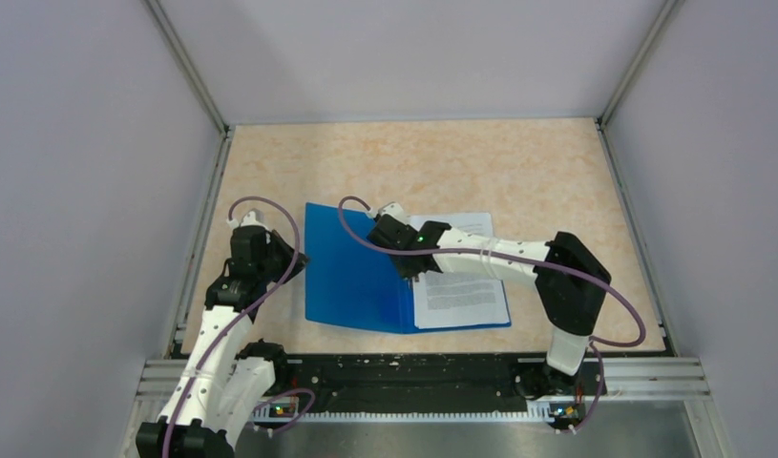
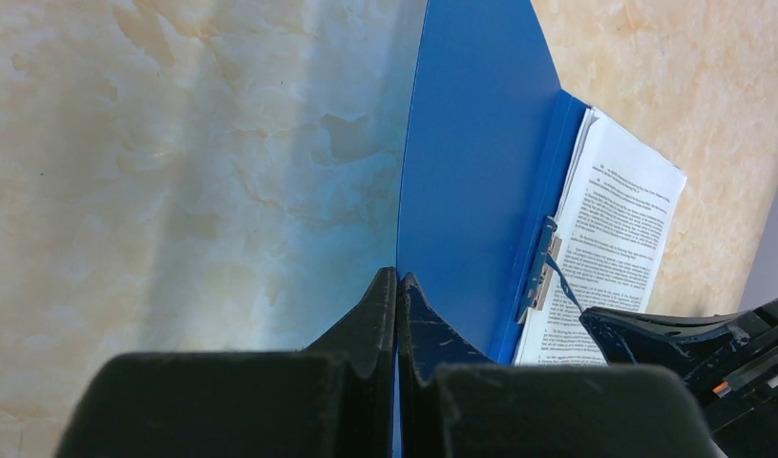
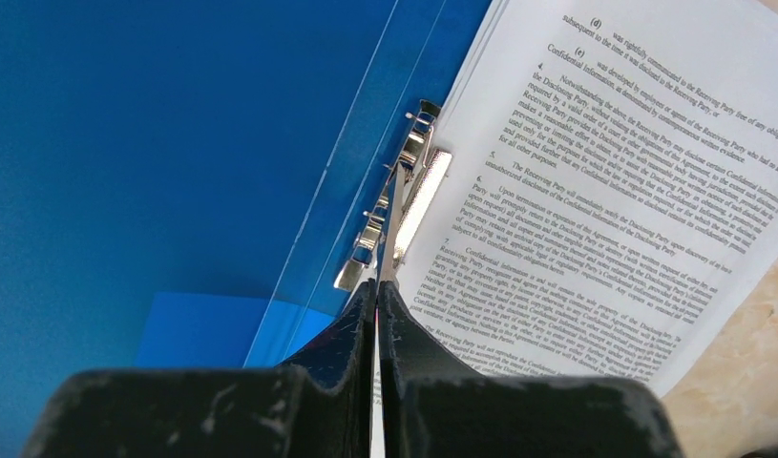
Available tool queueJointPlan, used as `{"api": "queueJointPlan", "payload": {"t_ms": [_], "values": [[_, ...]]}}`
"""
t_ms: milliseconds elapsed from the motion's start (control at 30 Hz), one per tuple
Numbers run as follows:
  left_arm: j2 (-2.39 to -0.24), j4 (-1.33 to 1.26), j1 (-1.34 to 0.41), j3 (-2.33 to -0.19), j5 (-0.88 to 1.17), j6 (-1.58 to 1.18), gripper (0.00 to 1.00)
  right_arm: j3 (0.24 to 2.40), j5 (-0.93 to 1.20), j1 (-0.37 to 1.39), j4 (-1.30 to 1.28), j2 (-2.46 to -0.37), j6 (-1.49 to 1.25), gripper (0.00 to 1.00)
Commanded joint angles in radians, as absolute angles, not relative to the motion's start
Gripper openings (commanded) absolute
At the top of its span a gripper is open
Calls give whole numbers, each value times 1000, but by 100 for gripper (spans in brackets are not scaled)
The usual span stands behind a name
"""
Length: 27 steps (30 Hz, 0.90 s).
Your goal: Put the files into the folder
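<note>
Blue plastic fills only a part of the scene: the bright blue rectangular plastic file folder (image 1: 351, 272) lies open on the mottled beige table (image 1: 413, 162), its spine running 12 to 6 o'clock in the overhead view. The loose stack of white printed paper sheets (image 3: 604, 172) rests on the inner back half, at 3 o'clock from the spine, with its margin just beside the shiny metal clip (image 3: 399, 205). The right gripper (image 3: 378, 286) is clamped on that clip's thin lever, which runs toward 12 o'clock from the fingers. The left gripper (image 2: 397, 277) pinches the glossy front cover (image 2: 471, 143) by its 9 o'clock edge, and the cover seems tilted up off the table. Closing likely means swinging the cover toward 3 o'clock, and the left arm is the nearer one.
</note>
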<state>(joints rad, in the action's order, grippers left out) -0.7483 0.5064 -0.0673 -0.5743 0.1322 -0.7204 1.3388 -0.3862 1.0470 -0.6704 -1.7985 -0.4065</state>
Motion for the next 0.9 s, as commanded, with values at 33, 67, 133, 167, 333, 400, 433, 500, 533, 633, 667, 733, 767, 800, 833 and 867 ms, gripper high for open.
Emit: {"api": "queueJointPlan", "payload": {"t_ms": [33,67,133,167,333,400,433,500,533,633,667,733,767,800,833,867], "values": [[-730,503,-67,-597,81,-725,0,1270,-351,1069,-674,-1736,-440,0],[-729,504,-67,-595,80,-727,0,1259,-346,1068,-669,-1732,-445,0],[-728,505,-67,-591,79,-729,0,1236,-333,1068,-656,-1726,-452,0],[-729,504,-67,-592,78,-730,0,1228,-328,1068,-650,-1728,-455,0],[-726,508,-67,-593,75,-730,0,1184,-308,1069,-626,-1733,-467,0],[-726,508,-67,-593,73,-730,0,1168,-300,1068,-615,-1736,-471,0],[-727,509,-67,-594,71,-729,0,1161,-295,1069,-609,-1739,-475,0],[-725,510,-67,-592,71,-729,0,1145,-289,1068,-598,-1747,-478,0],[-725,510,-67,-593,71,-729,0,1137,-288,1068,-595,-1749,-480,0],[-726,509,-67,-594,74,-729,0,1121,-287,1068,-586,-1760,-487,0],[-727,509,-67,-595,74,-730,0,1117,-290,1069,-586,-1763,-489,0],[-725,511,-67,-594,74,-728,0,1105,-302,1068,-586,-1770,-495,0],[-724,513,-67,-594,73,-727,0,1100,-307,1068,-585,-1774,-497,0],[-722,515,-67,-596,72,-727,0,1092,-311,1069,-586,-1778,-501,0],[-719,516,-67,-595,73,-728,0,1085,-311,1068,-584,-1782,-503,0],[-718,518,-67,-595,71,-728,0,1079,-309,1068,-580,-1784,-505,0]]}}
